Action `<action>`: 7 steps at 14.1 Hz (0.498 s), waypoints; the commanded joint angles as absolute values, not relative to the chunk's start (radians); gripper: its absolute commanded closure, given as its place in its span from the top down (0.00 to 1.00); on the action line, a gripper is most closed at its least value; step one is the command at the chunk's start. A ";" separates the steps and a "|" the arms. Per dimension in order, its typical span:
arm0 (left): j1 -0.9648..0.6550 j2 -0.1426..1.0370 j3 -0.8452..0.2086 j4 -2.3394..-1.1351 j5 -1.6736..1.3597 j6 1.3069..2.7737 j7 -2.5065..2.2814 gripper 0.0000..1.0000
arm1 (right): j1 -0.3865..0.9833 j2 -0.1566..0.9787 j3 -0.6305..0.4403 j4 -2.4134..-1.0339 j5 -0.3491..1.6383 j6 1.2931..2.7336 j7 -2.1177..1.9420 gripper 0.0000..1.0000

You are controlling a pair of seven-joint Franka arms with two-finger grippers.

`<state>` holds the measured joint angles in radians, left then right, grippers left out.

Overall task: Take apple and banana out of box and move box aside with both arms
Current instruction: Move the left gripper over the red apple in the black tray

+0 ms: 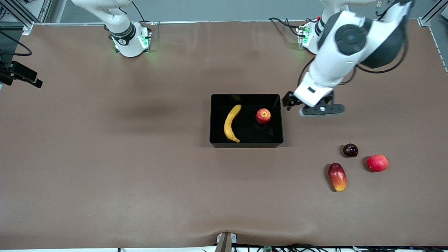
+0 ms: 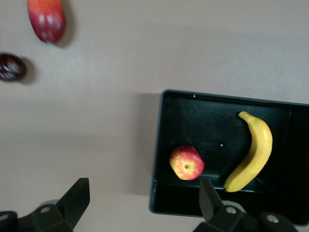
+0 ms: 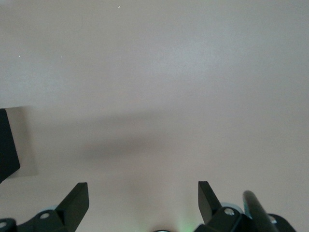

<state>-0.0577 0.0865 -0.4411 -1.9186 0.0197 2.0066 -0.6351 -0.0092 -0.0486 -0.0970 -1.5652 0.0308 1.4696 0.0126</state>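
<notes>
The black box (image 1: 246, 120) sits mid-table. Inside it lie a yellow banana (image 1: 231, 123) and a small red apple (image 1: 263, 116), apart from each other. My left gripper (image 1: 292, 101) hangs open and empty over the box's corner toward the left arm's end. In the left wrist view one finger (image 2: 77, 195) is over bare table and the other over the box (image 2: 164, 193), with the apple (image 2: 186, 163) and banana (image 2: 253, 152) close by. My right gripper (image 3: 143, 198) is open and empty over bare table near its base, and is at the edge of the front view.
Nearer the front camera, toward the left arm's end, lie an elongated red-yellow fruit (image 1: 337, 176), a dark glossy round fruit (image 1: 350, 150) and a red round fruit (image 1: 377, 163). My right gripper (image 1: 21, 75) juts in at the right arm's end of the table.
</notes>
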 commanded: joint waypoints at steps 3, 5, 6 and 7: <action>-0.101 0.191 -0.492 -1.931 0.070 2.063 -0.956 1.00 | -0.025 -0.046 -0.089 -1.555 0.044 1.470 0.005 1.00; -0.150 0.267 -0.494 -1.928 0.170 2.088 -1.165 1.00 | -0.026 -0.046 -0.089 -1.555 0.044 1.470 0.005 1.00; -0.170 0.302 -0.494 -1.928 0.217 2.104 -1.251 1.00 | -0.023 -0.046 -0.089 -1.555 0.044 1.470 0.005 1.00; -0.187 0.337 -0.494 -1.930 0.250 2.123 -1.317 1.00 | -0.023 -0.045 -0.089 -1.555 0.044 1.470 0.006 1.00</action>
<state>-0.1602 0.2671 -0.4915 -1.9413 0.1806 2.0869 -1.1824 -0.0093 -0.0483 -0.0978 -1.5652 0.0308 1.4705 0.0126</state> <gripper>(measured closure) 0.000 0.000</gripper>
